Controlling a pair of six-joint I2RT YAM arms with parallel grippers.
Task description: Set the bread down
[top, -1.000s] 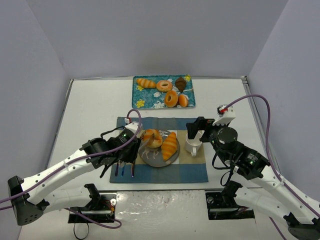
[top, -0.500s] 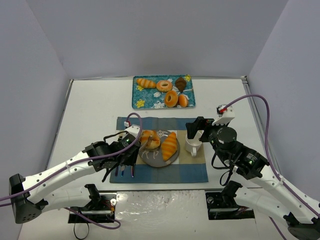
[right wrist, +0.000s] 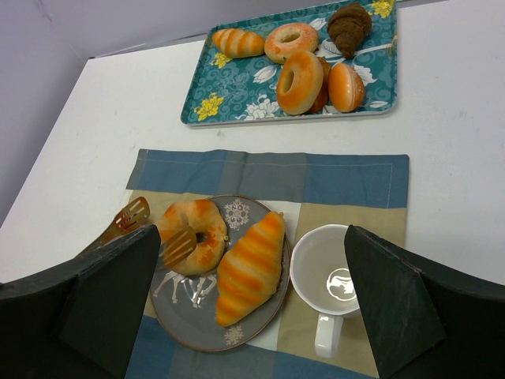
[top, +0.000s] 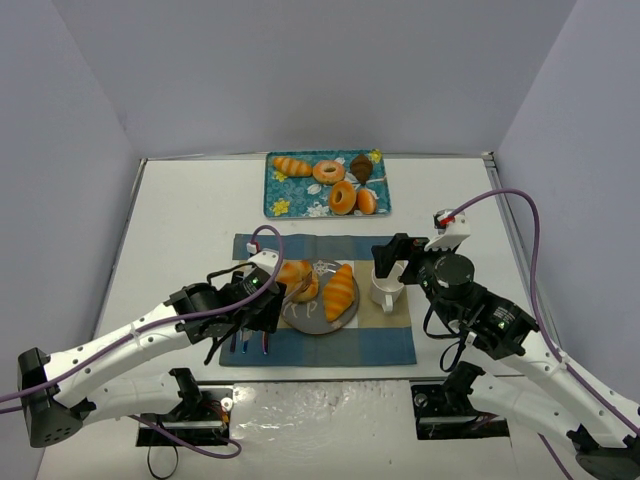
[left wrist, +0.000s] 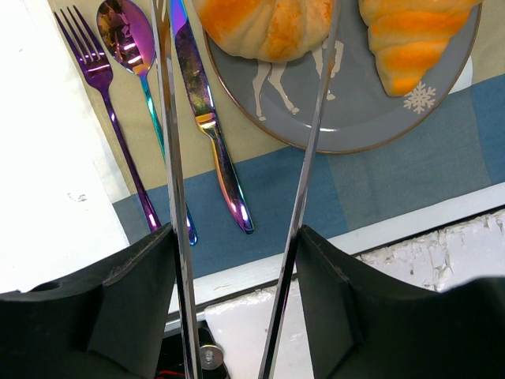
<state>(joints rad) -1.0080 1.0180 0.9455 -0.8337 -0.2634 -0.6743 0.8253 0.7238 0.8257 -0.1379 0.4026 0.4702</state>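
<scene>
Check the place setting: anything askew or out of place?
Mostly tidy. The striped orange croissant on the grey round plate seems to poke over the plate's far rim. On the teal floral tray, one glazed ring doughnut leans tilted on a neighbour. Nothing spilled.

A: Entry: type of place?
B: Robotics lab cell. Grounds: white desk (top: 180, 220) walled by plain lilac panels (top: 300, 70); arm mounts (top: 195, 412) bolted at its near edge; loose purple cables (top: 533, 255); checked placemat (top: 390, 345) and tray of pastries (top: 290, 195) set out.
</scene>
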